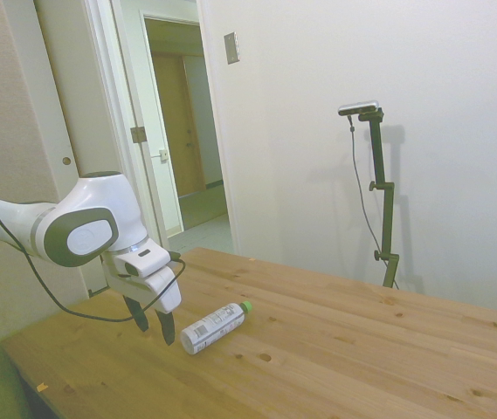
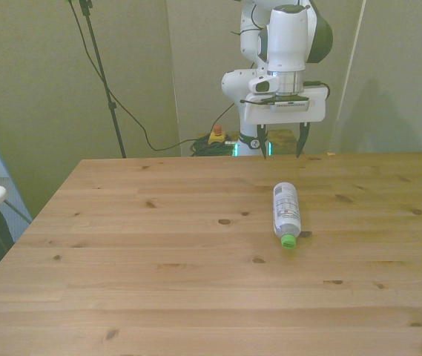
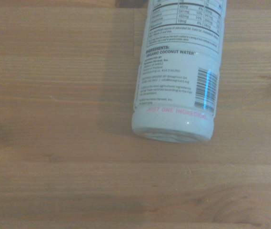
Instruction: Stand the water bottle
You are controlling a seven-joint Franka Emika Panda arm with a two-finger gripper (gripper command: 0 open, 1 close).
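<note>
The light wooden counter (image 2: 159, 297) fills the foreground of the front view, bare planks with dark knots. On it lies the small clear plastic water bottle (image 2: 286, 211) with a white-grey printed label, flat on its side, its green screw cap (image 2: 288, 242) pointing toward the near edge and its base toward the robot. The wrist view shows the bottle's base end (image 3: 173, 129) and label text close up. The white arm's two-finger tool (image 2: 279, 141) hangs above the counter just behind the bottle's base, its dark fingers (image 1: 168, 327) spread apart and holding nothing.
</note>
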